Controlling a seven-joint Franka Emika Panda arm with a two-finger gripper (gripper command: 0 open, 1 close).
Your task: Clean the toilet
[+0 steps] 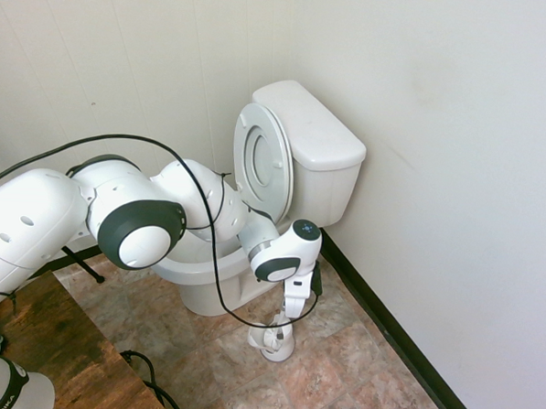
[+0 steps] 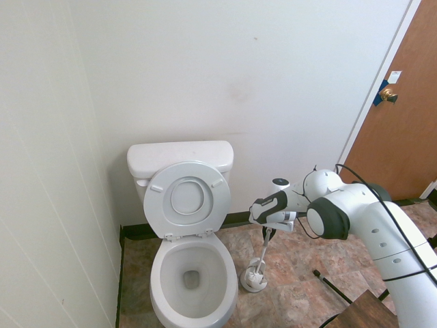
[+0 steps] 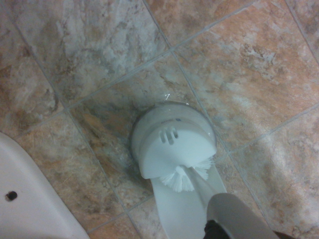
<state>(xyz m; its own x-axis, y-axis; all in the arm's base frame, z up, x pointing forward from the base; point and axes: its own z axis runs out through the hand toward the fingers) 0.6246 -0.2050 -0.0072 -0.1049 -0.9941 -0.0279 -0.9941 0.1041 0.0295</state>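
The white toilet [image 1: 323, 154] [image 2: 179, 156] stands against the wall with its seat [image 2: 188, 198] and lid raised and its bowl [image 2: 194, 273] open. Beside it on the floor stands a small white brush holder [image 1: 276, 344] [image 2: 253, 279] [image 3: 172, 144]. The toilet brush sits in the holder, bristles [image 3: 179, 181] down, and its slim handle [image 2: 263, 254] [image 3: 234, 214] rises upright. My gripper [image 1: 293, 304] [image 2: 268, 233] hangs straight above the holder, shut on the top of the handle. Part of the toilet's white base [image 3: 30, 199] shows in the wrist view.
Marbled brown floor tiles [image 2: 300, 260] lie around the holder. A brown door [image 2: 403, 109] is at the right in the second exterior view. A wooden surface [image 1: 60, 340] lies near the arm's base. A dark baseboard [image 1: 395, 330] runs along the wall.
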